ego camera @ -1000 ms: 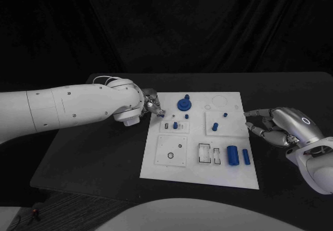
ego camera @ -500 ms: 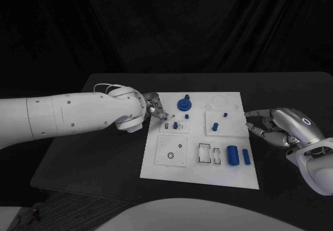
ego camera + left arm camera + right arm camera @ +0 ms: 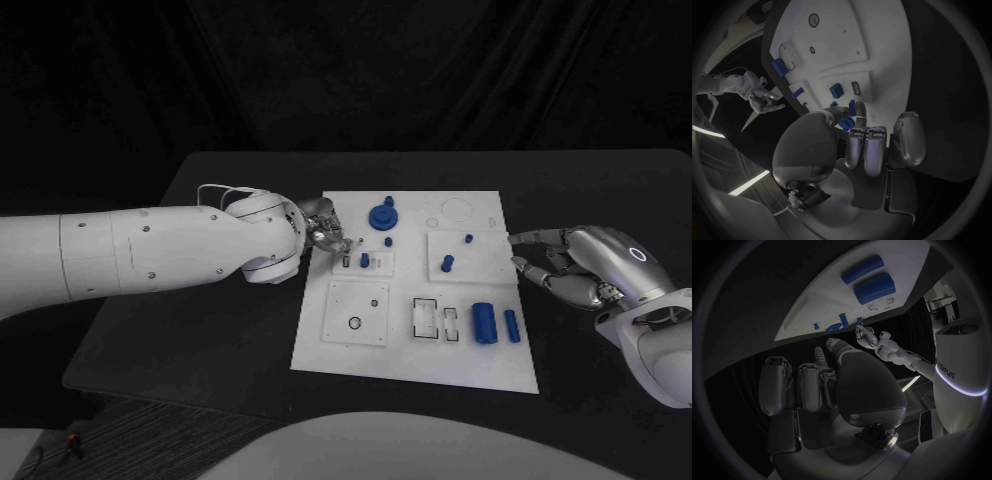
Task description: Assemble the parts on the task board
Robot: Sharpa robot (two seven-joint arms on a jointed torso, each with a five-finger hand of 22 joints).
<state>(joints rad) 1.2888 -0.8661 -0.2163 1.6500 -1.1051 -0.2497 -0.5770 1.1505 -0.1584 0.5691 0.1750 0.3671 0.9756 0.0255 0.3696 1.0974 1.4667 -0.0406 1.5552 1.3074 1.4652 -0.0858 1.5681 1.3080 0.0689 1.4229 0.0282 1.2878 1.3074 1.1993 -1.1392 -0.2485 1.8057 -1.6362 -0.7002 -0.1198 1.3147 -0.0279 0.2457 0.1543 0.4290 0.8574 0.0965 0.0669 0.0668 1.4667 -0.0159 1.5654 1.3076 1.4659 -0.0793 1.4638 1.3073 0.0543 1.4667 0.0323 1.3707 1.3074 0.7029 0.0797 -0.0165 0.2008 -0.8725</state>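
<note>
The white task board (image 3: 418, 350) lies mid-table. My left hand (image 3: 322, 230) hovers over the board's left edge, beside a small inset plate (image 3: 356, 263) with a blue peg (image 3: 364, 261) standing in it. In the left wrist view the left hand (image 3: 873, 145) pinches a small blue part (image 3: 852, 108) between thumb and fingers above the task board (image 3: 836, 45). My right hand (image 3: 570, 265) rests just off the board's right edge, fingers bent and apart, holding nothing. A blue round piece (image 3: 382, 217) stands at the board's far side.
Two blue cylinders (image 3: 483, 323) (image 3: 512, 325) lie near the board's right front, beside rectangular slots (image 3: 426, 317). More small blue pegs (image 3: 447, 264) (image 3: 467, 239) stand on the right inset. Bare black table (image 3: 202, 330) surrounds the board.
My left arm has slid a little to the right and nearer, bringing the hand with its blue part closer to the small inset plate. The right hand has stayed put.
</note>
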